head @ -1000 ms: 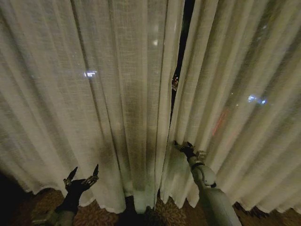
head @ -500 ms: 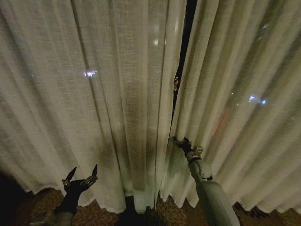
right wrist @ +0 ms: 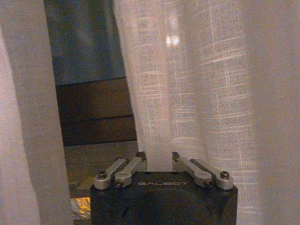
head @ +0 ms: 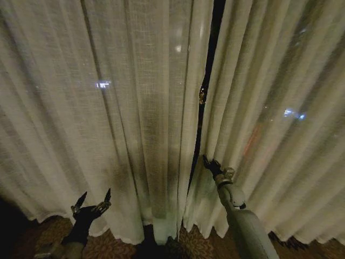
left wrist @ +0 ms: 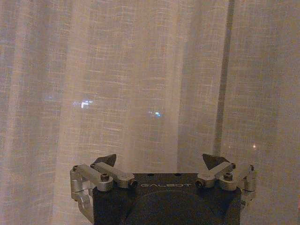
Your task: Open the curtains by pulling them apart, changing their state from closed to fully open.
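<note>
Sheer cream curtains [head: 145,108] hang floor-length, narrow dark gap at centre. Right gripper [head: 211,163] at right panel's inner edge, apparently pinching fold of fabric. Left gripper [head: 92,204] low, spread wide, empty. Fabric light, limp, slippery; grasp bunched edge pleat.

Sheer cream pleated curtains [head: 135,108], hanging floor-length, nearly closed, a narrow dark gap between.

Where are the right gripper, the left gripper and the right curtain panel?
right gripper [head: 209,162], head view, fingertips at the panel's inner edge
left gripper [head: 94,197], head view, between its open fingers
right curtain panel [right wrist: 187,84], right wrist view, pinched fold
</note>
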### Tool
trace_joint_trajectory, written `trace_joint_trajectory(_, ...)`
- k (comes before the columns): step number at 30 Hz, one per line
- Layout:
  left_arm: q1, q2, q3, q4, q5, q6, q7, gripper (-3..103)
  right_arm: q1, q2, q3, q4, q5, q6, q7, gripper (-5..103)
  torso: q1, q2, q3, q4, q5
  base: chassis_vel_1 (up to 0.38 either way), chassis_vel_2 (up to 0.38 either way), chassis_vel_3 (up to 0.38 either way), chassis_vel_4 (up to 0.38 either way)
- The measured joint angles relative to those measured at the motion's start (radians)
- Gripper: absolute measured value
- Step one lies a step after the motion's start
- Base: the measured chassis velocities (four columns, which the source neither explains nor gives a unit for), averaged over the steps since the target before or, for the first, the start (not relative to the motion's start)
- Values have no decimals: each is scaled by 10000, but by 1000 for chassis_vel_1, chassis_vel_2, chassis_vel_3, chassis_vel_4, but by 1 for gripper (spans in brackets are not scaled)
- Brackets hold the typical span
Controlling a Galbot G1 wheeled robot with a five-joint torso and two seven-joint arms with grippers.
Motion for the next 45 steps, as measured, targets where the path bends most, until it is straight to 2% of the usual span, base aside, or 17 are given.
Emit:
trace_joint_trajectory(4,15,48,-20,-67,-88,-2,0,100,-50,14,6,32,-10,5,88,3,0,0,0,0,1,0,0,0,0)
trace_joint_trajectory(23,-101,231,-17,64,-220,-2,-7,100,-238,-372,153,603,366,-238,167,0,0,0,0,0,-2,-20,-17,23,19)
trace_joint_trajectory(32,-92,247,-21,67,-208,7,-8,100,-162,-240,100,517,410,-249,169,0,0,0,0,0,3,-203,-190,202,202)
trace_joint_trajectory(45,-16,157,-25,64,-195,-20,2,100,-33,-220,152,392,409,-250,169,0,-1,1,0,-2,0,-314,-327,307,329)
